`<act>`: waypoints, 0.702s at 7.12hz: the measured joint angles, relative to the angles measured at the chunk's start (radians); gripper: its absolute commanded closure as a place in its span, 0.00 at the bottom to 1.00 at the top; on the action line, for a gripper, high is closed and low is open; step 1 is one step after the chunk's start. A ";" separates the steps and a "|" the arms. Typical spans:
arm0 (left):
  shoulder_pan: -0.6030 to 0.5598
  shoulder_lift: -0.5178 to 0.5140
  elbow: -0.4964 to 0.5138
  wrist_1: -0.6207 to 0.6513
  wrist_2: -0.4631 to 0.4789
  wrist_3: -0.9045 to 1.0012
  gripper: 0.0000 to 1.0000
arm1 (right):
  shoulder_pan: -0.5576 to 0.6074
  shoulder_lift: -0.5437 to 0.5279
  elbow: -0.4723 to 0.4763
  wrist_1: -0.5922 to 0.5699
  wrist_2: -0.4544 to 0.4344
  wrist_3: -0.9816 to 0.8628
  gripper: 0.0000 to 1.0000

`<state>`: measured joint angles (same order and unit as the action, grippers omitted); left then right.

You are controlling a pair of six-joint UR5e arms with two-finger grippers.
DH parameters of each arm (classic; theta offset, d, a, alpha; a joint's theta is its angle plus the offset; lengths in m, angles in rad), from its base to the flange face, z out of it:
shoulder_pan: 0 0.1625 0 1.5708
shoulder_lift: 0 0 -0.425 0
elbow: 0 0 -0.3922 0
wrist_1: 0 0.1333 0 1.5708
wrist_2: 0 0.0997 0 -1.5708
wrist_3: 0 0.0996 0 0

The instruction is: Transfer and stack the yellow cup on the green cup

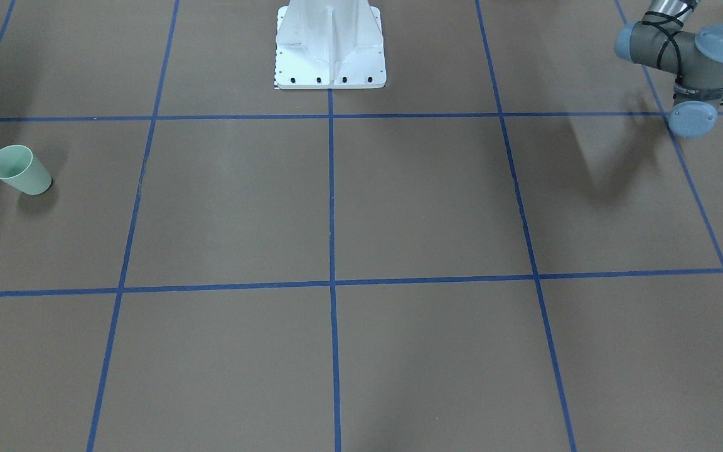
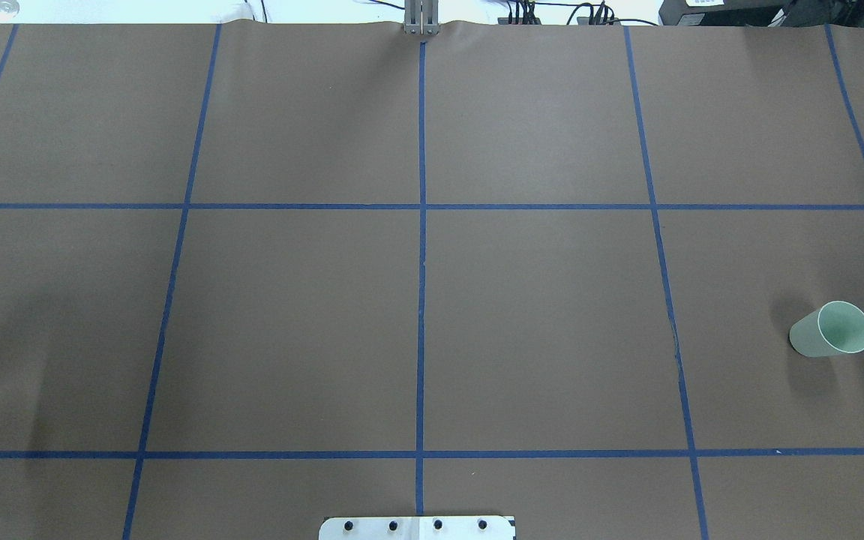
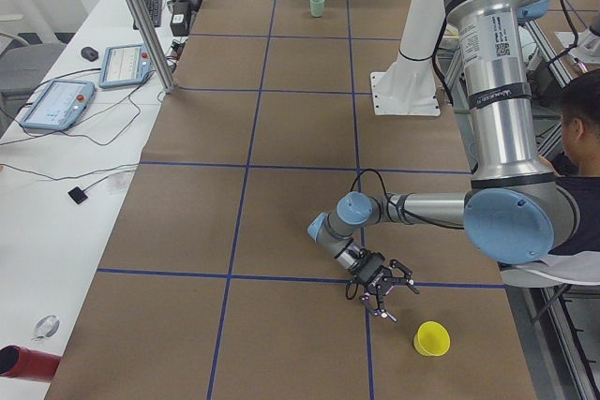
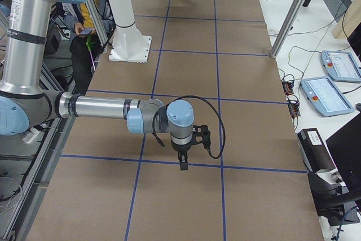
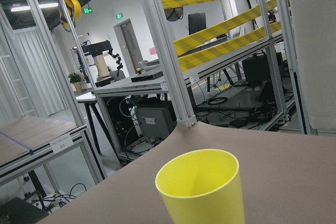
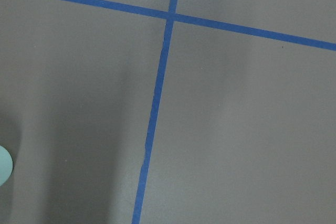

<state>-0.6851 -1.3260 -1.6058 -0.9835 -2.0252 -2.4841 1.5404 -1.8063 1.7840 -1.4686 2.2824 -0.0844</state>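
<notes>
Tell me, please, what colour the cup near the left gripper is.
The cup is plain bright yellow; the left wrist-mounted view shows it best.

Plain yellow cup (image 5: 202,192), pale mint green cup (image 2: 831,330), brown table (image 2: 537,322) crossed by blue tape lines (image 2: 421,300)

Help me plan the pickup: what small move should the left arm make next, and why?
Probably ease the left claw toward the yellow cup: the cup stands upright, centred ahead of the left wrist camera, and the side view shows a gap between them.
</notes>
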 measured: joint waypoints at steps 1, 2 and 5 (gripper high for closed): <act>0.000 0.001 0.008 -0.030 -0.008 -0.022 0.00 | -0.001 0.002 0.002 0.000 0.000 0.000 0.00; -0.001 0.003 0.029 -0.052 -0.021 -0.033 0.00 | -0.001 0.003 0.004 0.001 0.000 0.000 0.00; -0.002 0.009 0.142 -0.130 -0.042 -0.051 0.00 | -0.008 0.004 0.003 0.019 -0.001 0.000 0.00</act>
<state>-0.6869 -1.3169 -1.4638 -1.1136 -2.0676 -2.5347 1.5325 -1.8025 1.7873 -1.4492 2.2812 -0.0841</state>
